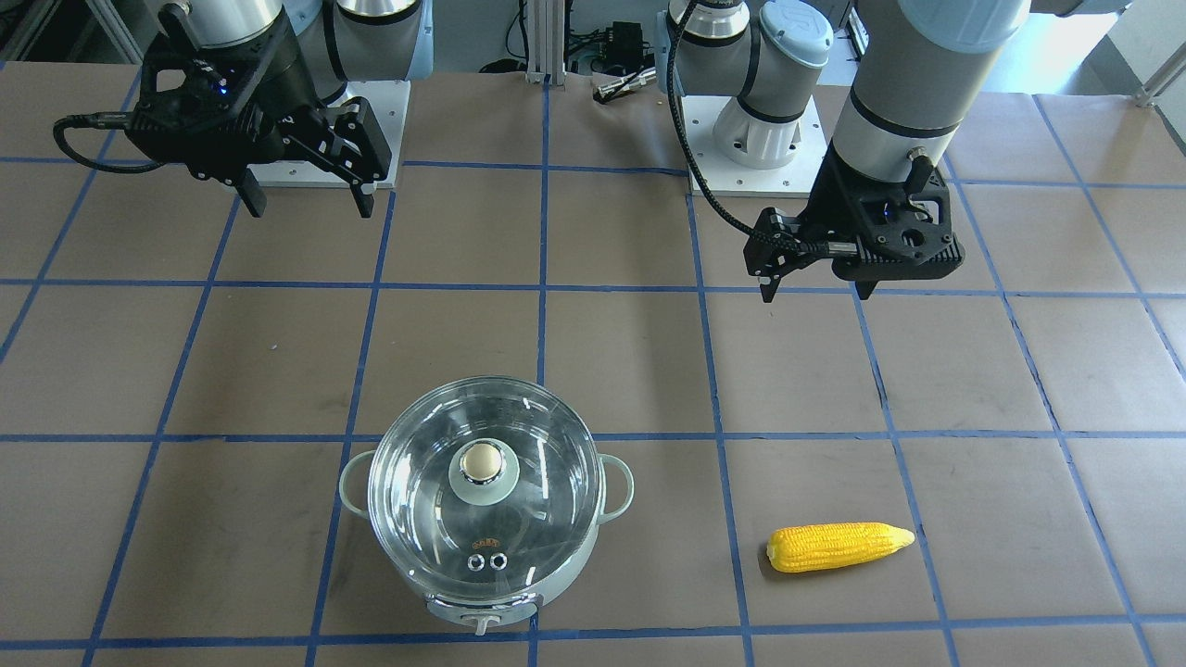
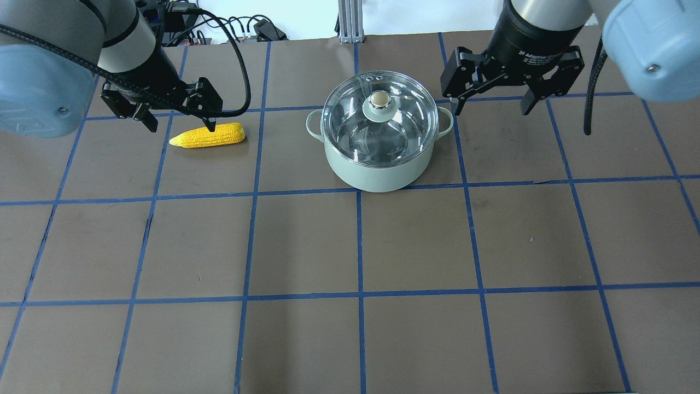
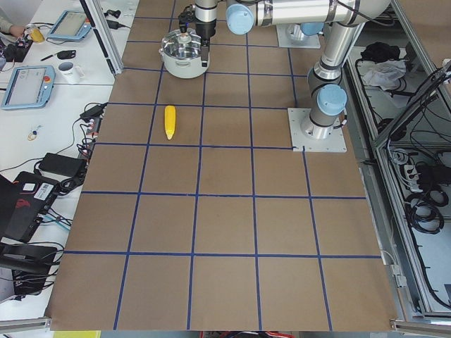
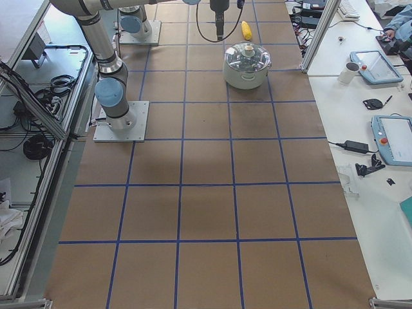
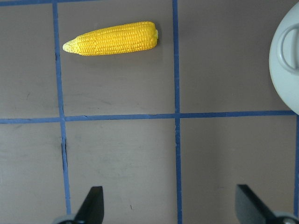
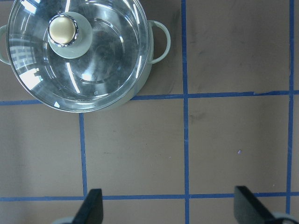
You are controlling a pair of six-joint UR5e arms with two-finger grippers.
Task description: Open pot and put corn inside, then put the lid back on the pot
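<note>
The mint-green pot point(image 1: 491, 597) stands on the table with the clear glass lid point(image 1: 542, 463) on it, ball knob up. It also shows in the overhead view point(image 2: 377, 172) and the right wrist view point(image 6: 160, 43). The yellow corn point(image 1: 839, 547) lies flat on the table to the pot's left side, also in the overhead view point(image 2: 208, 135) and the left wrist view point(image 5: 112, 38). My left gripper point(image 1: 815, 294) is open and empty, above the table on the robot's side of the corn. My right gripper point(image 1: 310, 208) is open and empty, raised well back from the pot.
Brown table cover with a blue tape grid. Arm base plates point(image 1: 755, 167) and cables point(image 1: 621, 46) sit at the robot's edge. Operator desks with tablets point(image 4: 393, 138) and a mug point(image 4: 351, 72) run along the far side.
</note>
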